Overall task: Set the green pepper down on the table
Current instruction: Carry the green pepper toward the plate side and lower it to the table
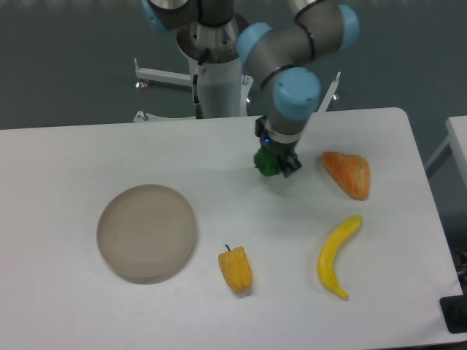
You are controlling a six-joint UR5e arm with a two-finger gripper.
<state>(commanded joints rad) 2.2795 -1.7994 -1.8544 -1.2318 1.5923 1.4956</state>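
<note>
Over the table [87,153] back-centre, my gripper [276,163] clamped on the green pepper [267,162], orange wedge [349,174] to its right, banana [336,257], yellow pepper [235,269] and beige plate [147,232] nearer the front

No text, label, brand, number or sign can be read anywhere in the view.
</note>
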